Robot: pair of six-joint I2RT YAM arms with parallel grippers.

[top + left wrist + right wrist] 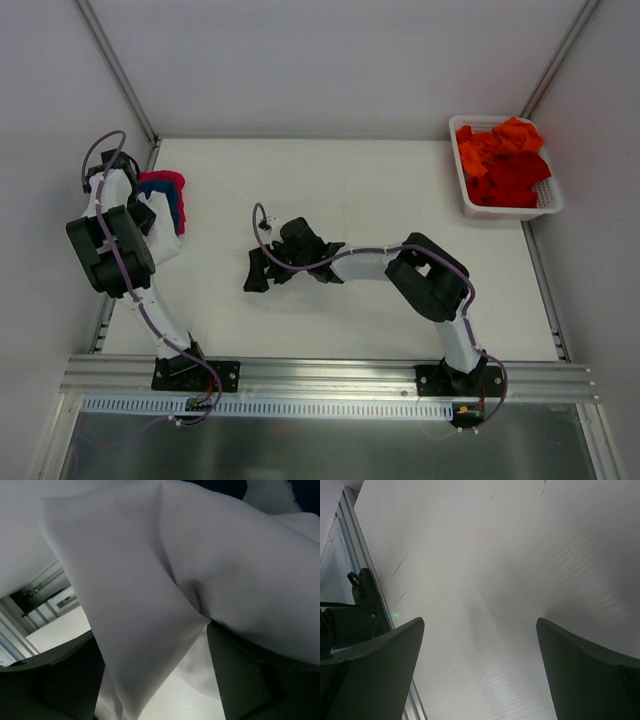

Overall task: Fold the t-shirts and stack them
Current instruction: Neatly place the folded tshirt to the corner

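Observation:
A stack of t-shirts lies at the table's left edge, with a pink-red one (162, 181) at the back, a navy one (174, 207) beside it and a white one (166, 238) in front. My left gripper (156, 680) hangs over this stack, largely hidden under its own arm in the top view. Its fingers (65, 680) stand apart, and a loose fold of the white t-shirt (150, 580) drapes between them without being pinched. My right gripper (262, 270) reaches to the table's middle, open (480, 625) over bare tabletop. Orange and red t-shirts (503, 160) are heaped in the basket.
The white lattice basket (553, 204) stands at the back right corner. An aluminium rail (330, 375) runs along the near edge with both arm bases on it. White walls close in the table on the left, the back and the right.

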